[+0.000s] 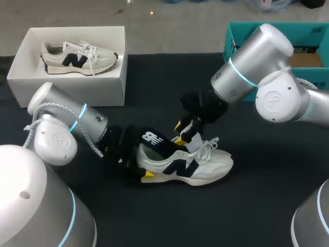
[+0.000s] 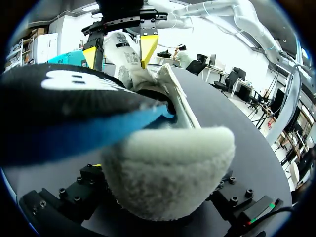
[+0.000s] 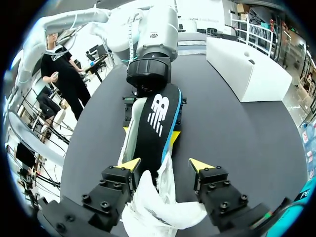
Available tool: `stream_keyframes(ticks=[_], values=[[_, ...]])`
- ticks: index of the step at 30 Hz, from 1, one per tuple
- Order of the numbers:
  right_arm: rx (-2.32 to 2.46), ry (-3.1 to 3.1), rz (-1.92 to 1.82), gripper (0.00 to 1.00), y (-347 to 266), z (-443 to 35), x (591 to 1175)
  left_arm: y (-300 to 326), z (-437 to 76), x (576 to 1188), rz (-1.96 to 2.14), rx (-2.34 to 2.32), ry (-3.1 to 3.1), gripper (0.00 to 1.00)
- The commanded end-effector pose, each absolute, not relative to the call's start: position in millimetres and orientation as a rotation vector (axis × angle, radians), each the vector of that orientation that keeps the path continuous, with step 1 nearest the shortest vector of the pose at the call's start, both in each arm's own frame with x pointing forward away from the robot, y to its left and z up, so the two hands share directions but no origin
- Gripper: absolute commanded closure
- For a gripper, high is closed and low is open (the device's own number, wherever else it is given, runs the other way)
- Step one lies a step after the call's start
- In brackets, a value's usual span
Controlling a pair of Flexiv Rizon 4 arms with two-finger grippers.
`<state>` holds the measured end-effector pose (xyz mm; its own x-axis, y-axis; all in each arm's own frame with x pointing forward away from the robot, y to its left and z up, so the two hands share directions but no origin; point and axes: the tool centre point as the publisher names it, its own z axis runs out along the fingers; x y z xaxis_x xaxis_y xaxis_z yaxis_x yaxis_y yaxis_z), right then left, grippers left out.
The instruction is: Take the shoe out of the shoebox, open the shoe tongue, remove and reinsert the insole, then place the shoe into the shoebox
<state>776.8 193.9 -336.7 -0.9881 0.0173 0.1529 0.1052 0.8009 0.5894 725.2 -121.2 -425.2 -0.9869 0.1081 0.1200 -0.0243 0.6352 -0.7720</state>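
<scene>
Our left jaws span the white suede sneaker at its heel, our right jaws are closing on its tongue, to clear a path for the black foam insole.

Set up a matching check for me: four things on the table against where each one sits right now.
Things:
1 insole
2 sneaker on the table
3 second sneaker
4 teal box

Places:
A inside the white shoebox
B sticking half out of a sneaker's heel opening
C far-right corner
D standing on the black table, mid-front

Pairs: 1-B, 2-D, 3-A, 4-C.
</scene>
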Motion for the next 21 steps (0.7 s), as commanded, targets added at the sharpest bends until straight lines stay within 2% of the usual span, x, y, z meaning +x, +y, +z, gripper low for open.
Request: stream_keyframes(ticks=[1,14,21], values=[[-0.095,-2.869,-0.929,0.41,199.1,-326.9,775.2,-122.5,-433.9,726.9,1.273,-0.07,-2.698,1.0],[0.005,-2.81,-0.812,0.47,222.2,-331.0,769.6,-122.5,-433.9,726.9,1.273,-0.07,-2.698,1.0],[0.028,-2.797,-0.779,0.45,231.9,-336.0,769.2,-122.5,-433.9,726.9,1.273,-0.07,-2.698,1.0]])
